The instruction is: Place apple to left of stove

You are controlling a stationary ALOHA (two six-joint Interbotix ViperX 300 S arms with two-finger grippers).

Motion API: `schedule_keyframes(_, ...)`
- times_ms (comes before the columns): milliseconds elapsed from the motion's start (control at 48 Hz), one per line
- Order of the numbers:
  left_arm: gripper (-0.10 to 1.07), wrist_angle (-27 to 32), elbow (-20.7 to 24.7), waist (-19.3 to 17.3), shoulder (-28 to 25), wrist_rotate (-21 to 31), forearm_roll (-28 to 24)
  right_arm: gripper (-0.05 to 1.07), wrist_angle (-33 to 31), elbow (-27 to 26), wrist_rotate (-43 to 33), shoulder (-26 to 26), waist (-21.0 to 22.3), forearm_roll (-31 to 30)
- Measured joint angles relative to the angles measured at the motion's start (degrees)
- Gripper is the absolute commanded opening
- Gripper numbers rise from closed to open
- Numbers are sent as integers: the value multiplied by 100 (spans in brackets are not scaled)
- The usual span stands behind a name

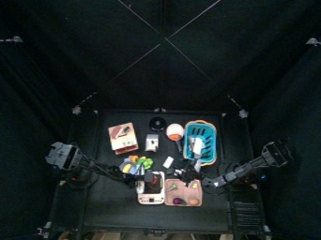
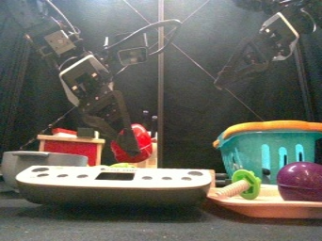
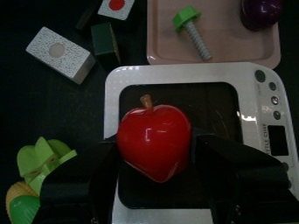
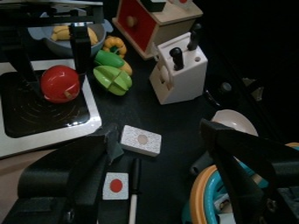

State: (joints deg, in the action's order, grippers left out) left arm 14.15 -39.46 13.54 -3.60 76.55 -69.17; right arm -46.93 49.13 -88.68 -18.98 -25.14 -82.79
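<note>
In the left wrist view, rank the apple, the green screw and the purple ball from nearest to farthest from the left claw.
1. The apple, held between the left claw's jaws over the white stove.
2. The green screw, on the pink tray beyond the stove.
3. The purple ball, at the tray's far corner.

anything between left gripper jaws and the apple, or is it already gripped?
Nothing between. In the left wrist view the left gripper has its jaws closed against both sides of the apple, holding it over the stove.
</note>
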Motion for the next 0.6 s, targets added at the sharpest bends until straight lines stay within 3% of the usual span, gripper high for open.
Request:
schedule_keyframes(208,80,1169,369,-123,97,88,211,104,0,0,0,0,-18,9)
schedule_keyframes(354,80,1204,756,-650,-360,79,650,104,0,18,0,0,-18,97)
schedule_keyframes(604,87,1169,888,-896,-642,105,773,104,0,26,0,0,9,105)
